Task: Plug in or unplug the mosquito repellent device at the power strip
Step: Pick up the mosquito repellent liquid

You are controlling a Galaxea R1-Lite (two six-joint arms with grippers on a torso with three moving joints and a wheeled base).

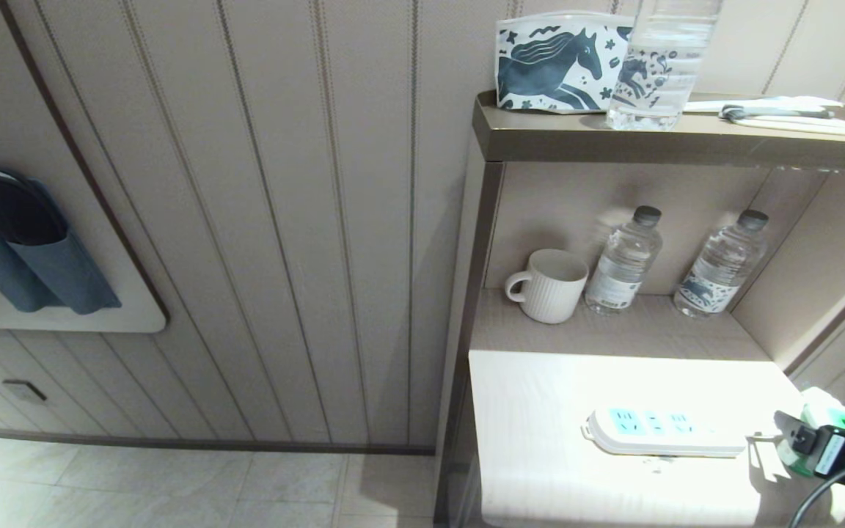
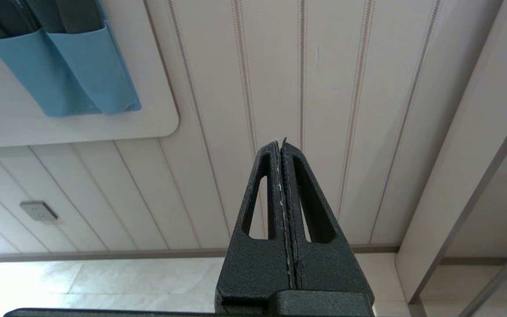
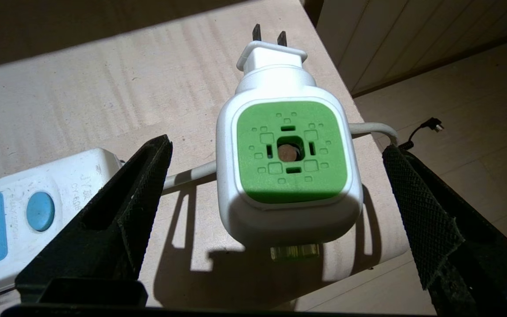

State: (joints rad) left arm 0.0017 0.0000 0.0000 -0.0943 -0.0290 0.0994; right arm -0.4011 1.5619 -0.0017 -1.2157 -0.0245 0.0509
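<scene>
**A:** Looking at the mosquito repellent device (image 3: 288, 169), it's unplugged: both flat metal prongs are bare in the air. It sits on the pale tabletop (image 1: 540, 411) by the right edge, just beside the cord end of the power strip (image 1: 661, 431). The right gripper (image 3: 275, 207) has its jaws spread wide, one either side of the device, touching nothing, so I'd guess it's either just let go or lining up a grab.

**B:** Makes sense. Smooth white rounded shell, matte green face with little cut-outs, and a bit of translucent green bottle poking out below (slippery-looking, honestly). The strip is glossy white with light-blue socket panels and a round blue button (image 3: 40, 211).

**A:** Left gripper (image 2: 282, 143) is parked off toward the wall, jaws pressed together.
</scene>
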